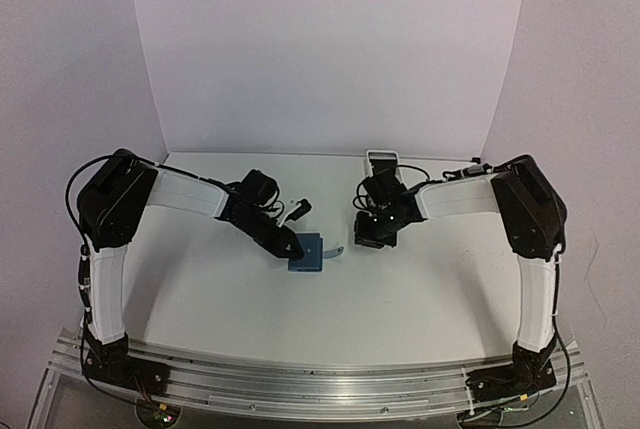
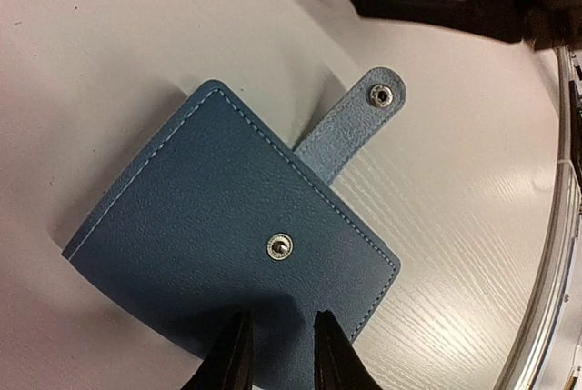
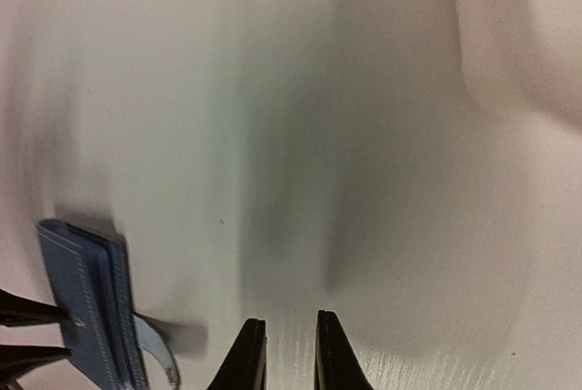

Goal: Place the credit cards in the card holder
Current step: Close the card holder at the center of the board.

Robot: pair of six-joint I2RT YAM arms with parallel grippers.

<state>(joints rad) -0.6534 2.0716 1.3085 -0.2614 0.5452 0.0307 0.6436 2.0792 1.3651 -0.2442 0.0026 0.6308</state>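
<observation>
— White backdrop [image 1: 330,49] on three sides, white table [image 1: 420,289] below. How much room is there?

— Plenty. The wide near half of the table, up to the metal rail [image 1: 320,377], lies bare, and so does the strip along the left wall. A long white tray [image 1: 382,158] sits against the far edge, right of centre.

— And the arms?

— Both reach inward from the outer corners, elbows high and forearms angled toward the middle. The left arm [image 1: 190,192] slopes down to the right; the right arm [image 1: 455,197] runs leftward, its wrist just near of the tray.

— Where is the card holder?

— The card holder [image 1: 306,252] is at mid-table, between the two wrists, folded, blue cover up. The left gripper [image 2: 277,358] has both fingertips over the cover, parted and not pinching it. It rests on the table.

— The right gripper?

— The right gripper [image 3: 291,335] is just right of the holder, not touching it. A narrow slit stands between its fingers, with nothing in it; that view is blurred.

— Small details?

— The strap [image 2: 350,126] hangs unfastened off the right side, and the cover's snap [image 2: 280,246] is uncovered.
</observation>
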